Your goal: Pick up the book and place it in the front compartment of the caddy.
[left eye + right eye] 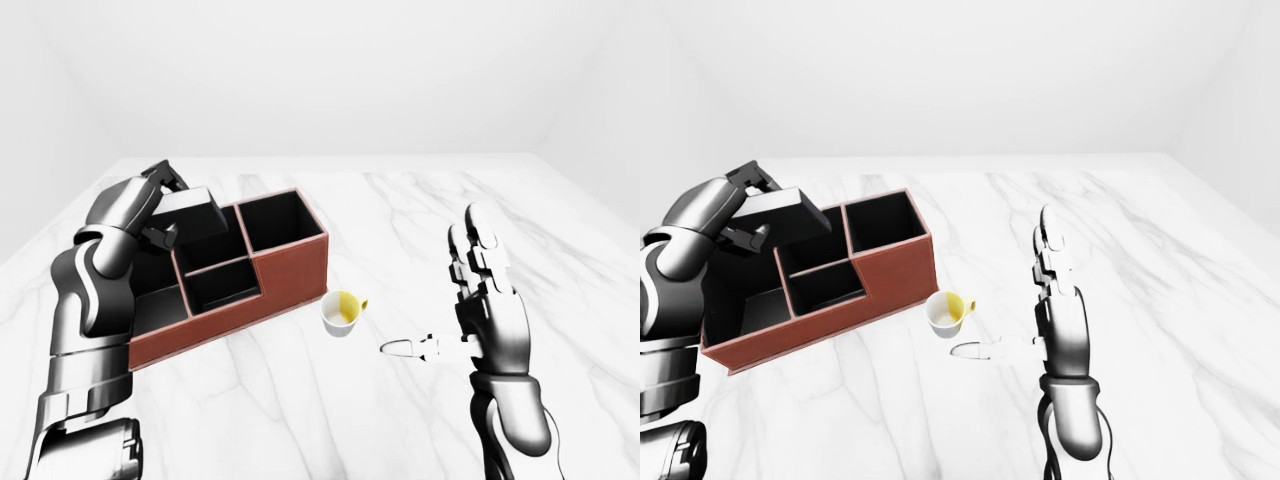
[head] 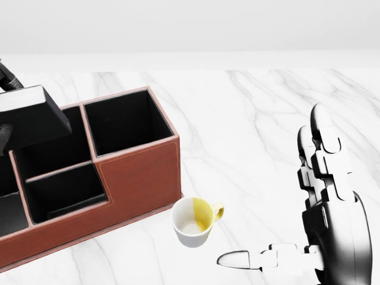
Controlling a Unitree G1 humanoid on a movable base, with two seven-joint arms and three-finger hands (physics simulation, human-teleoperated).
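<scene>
Above the brown leather caddy (image 2: 139, 169) on the white marble table (image 2: 255, 119), the left hand (image 1: 160, 205) pinches the stiff, probably light dark hardcover book (image 2: 29, 116) by its edges, right hand (image 1: 485, 300) spread idle.

The left arm (image 1: 92, 300) has glossy dark grey shells, rounded at the joints, with black gaps between the segments. The right robot hand (image 1: 478, 300) is also dark metallic, with three jointed fingers (image 2: 323, 148) that have pale grey tips.
</scene>
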